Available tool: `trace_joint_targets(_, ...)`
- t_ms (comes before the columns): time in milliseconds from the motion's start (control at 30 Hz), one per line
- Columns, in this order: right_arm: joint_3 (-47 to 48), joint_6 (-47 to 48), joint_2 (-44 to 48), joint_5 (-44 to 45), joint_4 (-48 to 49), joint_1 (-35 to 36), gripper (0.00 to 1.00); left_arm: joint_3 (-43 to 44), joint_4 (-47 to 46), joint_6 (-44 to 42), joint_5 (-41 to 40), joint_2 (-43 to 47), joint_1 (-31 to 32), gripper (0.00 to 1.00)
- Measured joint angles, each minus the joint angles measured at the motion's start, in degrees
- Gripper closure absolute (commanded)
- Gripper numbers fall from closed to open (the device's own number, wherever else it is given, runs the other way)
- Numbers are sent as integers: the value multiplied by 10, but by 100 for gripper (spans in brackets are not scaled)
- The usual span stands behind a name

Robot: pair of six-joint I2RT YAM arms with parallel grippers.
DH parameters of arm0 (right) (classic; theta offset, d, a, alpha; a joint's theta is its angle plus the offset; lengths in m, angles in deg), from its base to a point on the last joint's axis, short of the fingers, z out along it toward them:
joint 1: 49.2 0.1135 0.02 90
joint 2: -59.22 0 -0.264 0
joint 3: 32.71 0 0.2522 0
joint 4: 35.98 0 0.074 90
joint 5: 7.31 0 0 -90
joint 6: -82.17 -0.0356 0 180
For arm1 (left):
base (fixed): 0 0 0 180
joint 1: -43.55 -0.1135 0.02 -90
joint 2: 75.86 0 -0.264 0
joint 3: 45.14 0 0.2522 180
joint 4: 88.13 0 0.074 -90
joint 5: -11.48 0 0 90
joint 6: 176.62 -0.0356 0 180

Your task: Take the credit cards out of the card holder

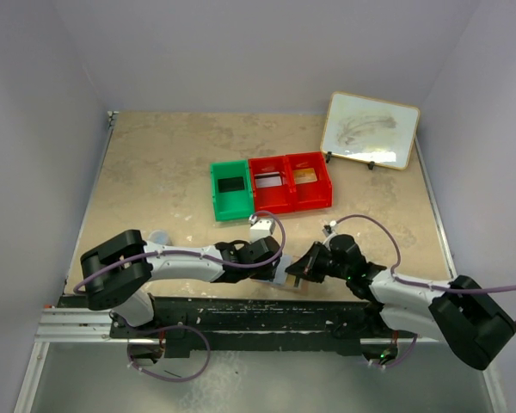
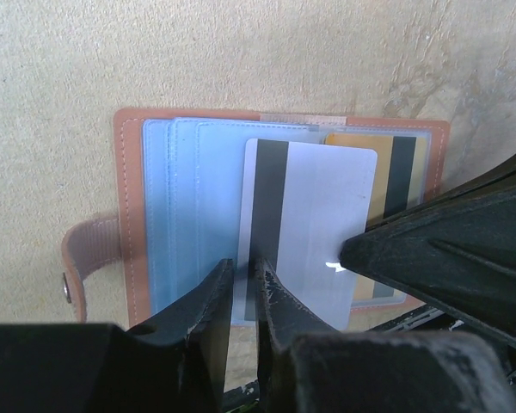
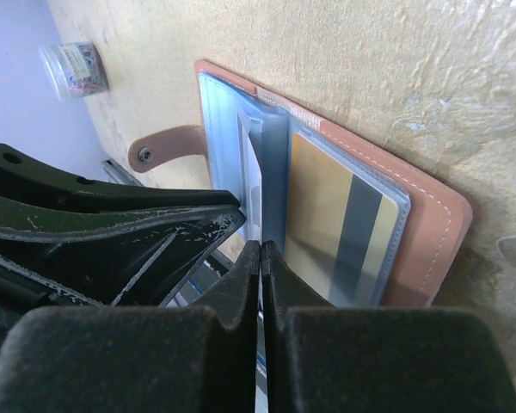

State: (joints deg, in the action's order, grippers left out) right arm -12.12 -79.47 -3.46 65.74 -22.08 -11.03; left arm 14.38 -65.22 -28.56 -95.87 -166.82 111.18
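The tan-pink card holder (image 2: 127,215) lies open on the table by the near edge, also in the top view (image 1: 294,282) and right wrist view (image 3: 434,219). A white-grey card with a black stripe (image 2: 322,215) sticks halfway out of a pale blue sleeve. My left gripper (image 2: 245,274) is shut against this card's face. A gold-yellow card (image 3: 318,206) sits in the rightmost sleeve. My right gripper (image 3: 261,249) is shut on the edge of the white card. One of its fingers (image 2: 447,249) shows in the left wrist view, with its tip on the white card.
A green bin (image 1: 217,200) holding a black card and two red bins (image 1: 290,203) holding a white and a gold card stand mid-table. A framed whiteboard (image 1: 370,129) leans at the back right. A small white block (image 1: 260,228) and a small jar (image 3: 73,69) stand near the arms.
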Motion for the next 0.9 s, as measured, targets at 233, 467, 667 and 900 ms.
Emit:
trace_joint_targets(233,0,-6,19,9,-20,-1,80,0,2,0,1,-1,0,87)
trace_joint_targets(467,-7,-25,-8,10,34,-1,82,0,-3,5,5,-3,0,87)
trace_joint_targets(667,-7,-28,-40,12,63,-1,83,0,-7,11,7,-3,0,87)
trace_joint_targets(900,-6,-22,-95,5,106,-1,88,0,-9,14,11,-3,0,87)
